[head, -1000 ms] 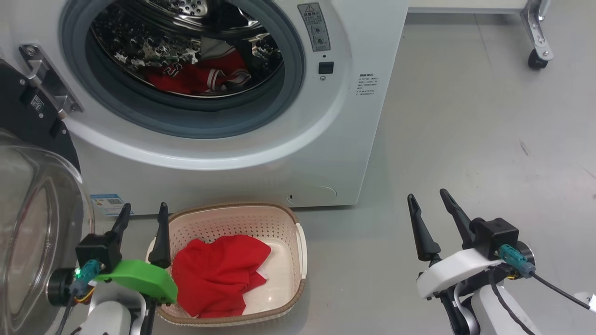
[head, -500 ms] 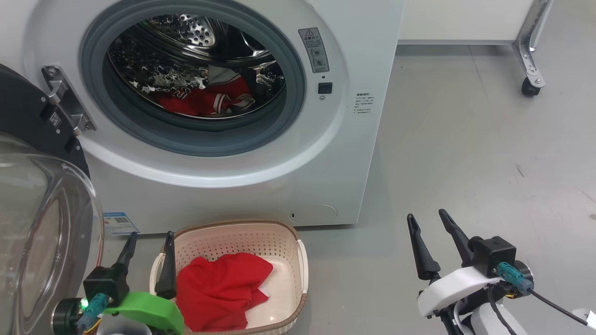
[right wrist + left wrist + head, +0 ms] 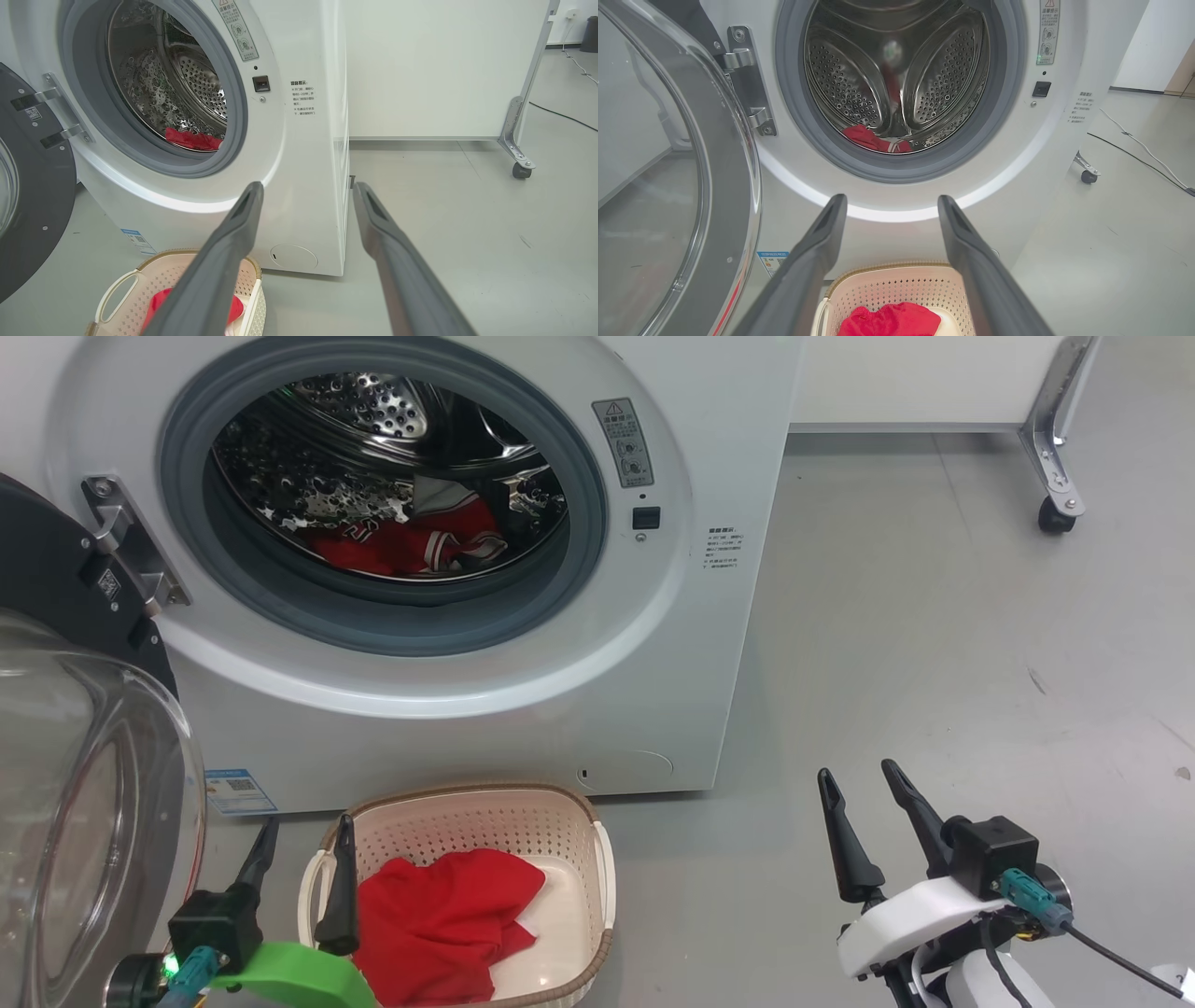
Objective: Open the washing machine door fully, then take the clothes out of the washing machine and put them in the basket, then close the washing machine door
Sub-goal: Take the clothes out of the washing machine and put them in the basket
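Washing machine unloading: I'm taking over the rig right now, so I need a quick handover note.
Left gripper: open, empty, by the left rim of the basket.
Right gripper: open, empty, above the floor.
Washing machine door: swung open on the left.
One red garment lies in the basket; a red jersey is in the drum.
Done: door opened, one piece moved.
Left: fetch the jersey, basket it, close the door.

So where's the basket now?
In the head view, the basket sits on the floor, lower left, before the washing machine, beside the left hand.
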Available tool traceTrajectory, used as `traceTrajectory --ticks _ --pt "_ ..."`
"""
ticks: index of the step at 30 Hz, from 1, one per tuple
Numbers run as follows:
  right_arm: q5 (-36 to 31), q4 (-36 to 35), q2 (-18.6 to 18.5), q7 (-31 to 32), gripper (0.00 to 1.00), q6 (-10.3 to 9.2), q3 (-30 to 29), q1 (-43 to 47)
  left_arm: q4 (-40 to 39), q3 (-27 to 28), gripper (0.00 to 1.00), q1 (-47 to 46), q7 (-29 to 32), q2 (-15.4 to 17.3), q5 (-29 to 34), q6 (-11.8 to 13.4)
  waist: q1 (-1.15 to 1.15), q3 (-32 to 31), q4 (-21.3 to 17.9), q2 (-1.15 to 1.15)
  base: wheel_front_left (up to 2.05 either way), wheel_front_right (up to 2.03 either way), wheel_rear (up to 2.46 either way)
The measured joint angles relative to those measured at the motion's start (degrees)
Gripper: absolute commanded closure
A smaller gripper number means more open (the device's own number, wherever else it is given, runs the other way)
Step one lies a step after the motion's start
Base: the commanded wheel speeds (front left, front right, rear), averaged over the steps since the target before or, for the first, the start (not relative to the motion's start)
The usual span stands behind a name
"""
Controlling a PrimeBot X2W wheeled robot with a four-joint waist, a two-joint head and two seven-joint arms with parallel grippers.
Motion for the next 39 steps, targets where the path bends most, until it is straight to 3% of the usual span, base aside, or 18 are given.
traceTrajectory --ticks 24,39 --pt "-0.51 -2.89 0.01 0.00 0.00 0.00 0.29 -0.08 -6.66 -0.65 0.00 1.34 5.95 0.02 -0.22 1.03 0.00 3.84 -0.91 0.00 0.00 0.00 0.00" --pt "-0.92 -6.10 -0.01 0.00 0.00 0.03 2.76 -4.43 -3.07 -0.31 0.00 -11.79 10.35 -0.53 -1.75 1.52 0.00 12.22 -2.78 0.00 0.00 0.00 0.00"
